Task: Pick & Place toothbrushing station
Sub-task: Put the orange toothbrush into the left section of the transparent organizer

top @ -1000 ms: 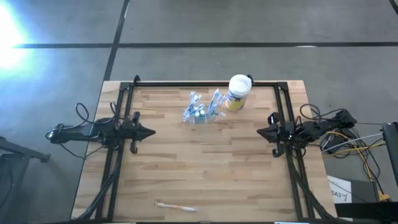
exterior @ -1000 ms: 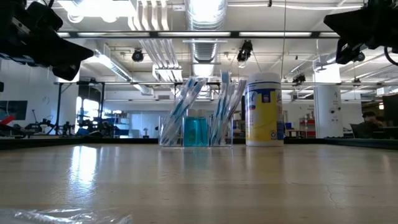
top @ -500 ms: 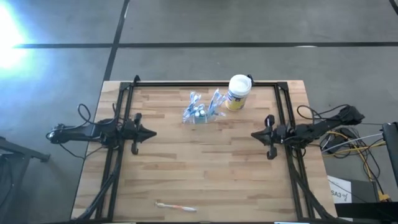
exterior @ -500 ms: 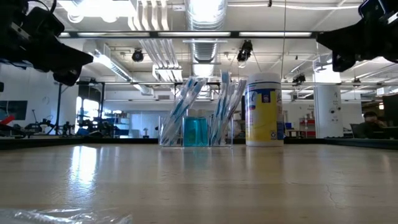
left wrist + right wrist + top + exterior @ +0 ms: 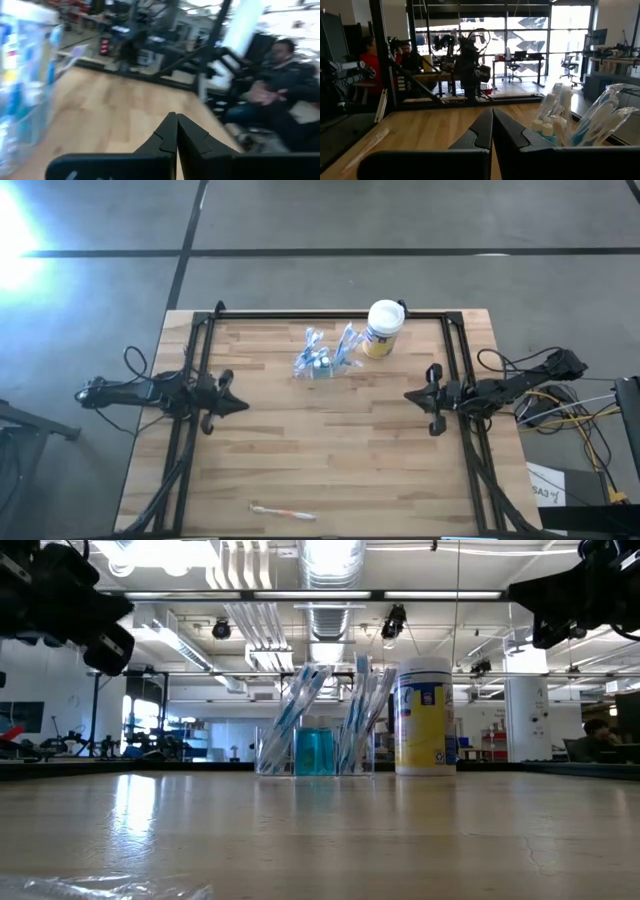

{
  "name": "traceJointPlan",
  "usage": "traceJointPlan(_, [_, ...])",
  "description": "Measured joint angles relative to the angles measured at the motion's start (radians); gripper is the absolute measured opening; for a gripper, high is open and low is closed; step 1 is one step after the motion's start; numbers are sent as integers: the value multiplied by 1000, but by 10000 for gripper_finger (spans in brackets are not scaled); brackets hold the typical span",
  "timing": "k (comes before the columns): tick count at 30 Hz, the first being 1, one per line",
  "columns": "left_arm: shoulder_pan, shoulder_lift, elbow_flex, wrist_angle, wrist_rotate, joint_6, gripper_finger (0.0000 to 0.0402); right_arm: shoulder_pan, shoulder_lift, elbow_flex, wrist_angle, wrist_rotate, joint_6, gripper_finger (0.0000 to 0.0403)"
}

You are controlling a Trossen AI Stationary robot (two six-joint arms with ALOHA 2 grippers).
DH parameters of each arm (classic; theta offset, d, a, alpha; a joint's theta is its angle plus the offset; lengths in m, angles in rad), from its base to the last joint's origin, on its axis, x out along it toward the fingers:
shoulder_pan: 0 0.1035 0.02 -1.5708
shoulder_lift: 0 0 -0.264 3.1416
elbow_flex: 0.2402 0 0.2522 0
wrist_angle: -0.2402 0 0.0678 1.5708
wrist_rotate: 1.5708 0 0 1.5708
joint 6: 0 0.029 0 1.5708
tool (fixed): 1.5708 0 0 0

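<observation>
We judge the reach not yet begun: our left gripper (image 5: 238,404) and right gripper (image 5: 412,396) hover at the wooden bench (image 5: 330,460) sides with jaws clenched empty, so one must open toward the clear plastic toothbrushing station (image 5: 322,362) at the far edge beside the yellow-labelled white canister (image 5: 383,327), its writing unreadable.

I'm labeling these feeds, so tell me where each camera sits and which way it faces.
High: overhead, straight down; left gripper, right gripper.
Low: tabletop level, facing toothbrushing station and white canister.
Left wrist: past shut fingers across the table.
Right wrist: past shut fingers; shares the station with low view.
</observation>
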Motion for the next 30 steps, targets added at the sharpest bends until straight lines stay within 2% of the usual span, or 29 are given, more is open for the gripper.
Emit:
traceJointPlan(4, [-84,92,39,0,-12,-11,4,0,0,0,1,0,27,8])
traceJointPlan(13, [-367,422,225,4,-204,-52,2,0,7,0,4,1,63,8])
traceJointPlan(19, [-512,622,373,34,-262,-35,6,0,59,0,51,1,79,8])
traceJointPlan(24, [-583,724,455,98,-281,19,5,0,122,0,132,0,72,8])
traceJointPlan(30, [-619,839,488,101,-276,-36,7,0,188,0,215,0,46,8])
